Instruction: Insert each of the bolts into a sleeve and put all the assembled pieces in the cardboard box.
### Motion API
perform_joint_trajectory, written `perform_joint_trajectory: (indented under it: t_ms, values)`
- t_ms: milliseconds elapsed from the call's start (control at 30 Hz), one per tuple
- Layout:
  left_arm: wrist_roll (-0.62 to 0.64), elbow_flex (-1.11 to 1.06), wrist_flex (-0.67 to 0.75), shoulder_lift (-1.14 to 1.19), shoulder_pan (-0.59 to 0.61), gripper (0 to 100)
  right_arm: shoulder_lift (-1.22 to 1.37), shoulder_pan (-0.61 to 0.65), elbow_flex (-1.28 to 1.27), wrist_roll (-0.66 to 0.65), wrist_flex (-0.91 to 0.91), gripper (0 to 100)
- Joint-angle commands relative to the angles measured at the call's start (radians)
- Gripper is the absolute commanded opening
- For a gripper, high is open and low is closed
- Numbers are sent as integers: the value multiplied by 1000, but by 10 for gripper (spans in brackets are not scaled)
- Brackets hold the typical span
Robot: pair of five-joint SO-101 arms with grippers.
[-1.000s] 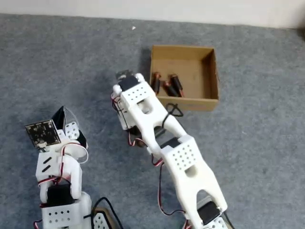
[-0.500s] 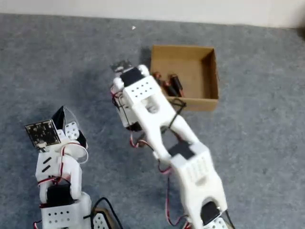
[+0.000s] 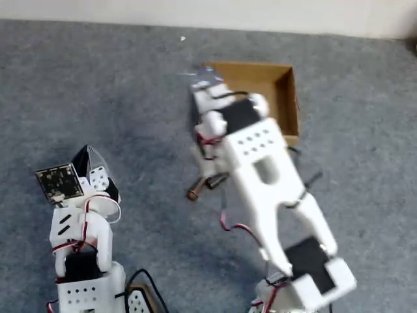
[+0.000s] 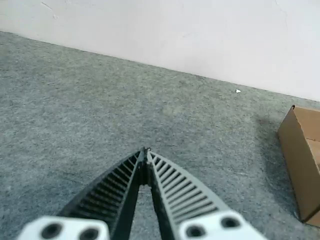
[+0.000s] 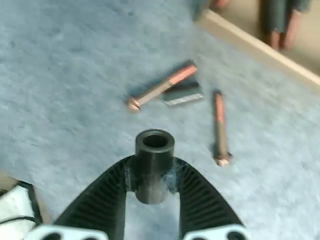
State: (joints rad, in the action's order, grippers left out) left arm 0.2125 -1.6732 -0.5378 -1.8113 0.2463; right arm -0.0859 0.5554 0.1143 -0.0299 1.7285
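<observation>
Progress looks partial: some assembled pieces (image 5: 277,20) already lie in the cardboard box (image 5: 250,42), which sits beyond the right gripper (image 5: 154,175), while loose parts wait on the carpet (image 5: 75,75) between gripper and box. The right gripper pinches a black sleeve (image 5: 155,147), held upright between its fingers with the open bore facing up. Just past its tip lie two bolts. The nearer bolt (image 5: 162,87) is touching or just beside what looks like a second sleeve (image 5: 182,94); the other bolt (image 5: 219,125) rests a little apart. So at least two bolts seem left to go into sleeves, and those pairs then into the box. The left gripper (image 4: 146,167) has its fingers pressed together on nothing, over bare carpet, with the box well off to its right
</observation>
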Motion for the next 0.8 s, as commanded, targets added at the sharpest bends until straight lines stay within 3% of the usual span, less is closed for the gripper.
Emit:
perform_joint_trajectory:
  t_ms: [0,100,267,367,600,767]
  values:
    - [-12,-22,-14,-10,2,8,-165,-128,-153,-32,-102,5]
    - [-44,-22,-25,-10,-19,8,-280,-220,-306,-34,-219,5]
    - [-230,-7,-60,-10,-87,8,-455,-338,-556,-26,-443,5]
    - [-252,42,-118,-10,-134,8,-526,-386,-671,18,-542,5]
    - [-252,265,-350,-8,-354,7,-598,-529,-820,64,-753,5]
    - [-345,331,-391,1,-503,7,-596,-636,-858,126,-849,5]
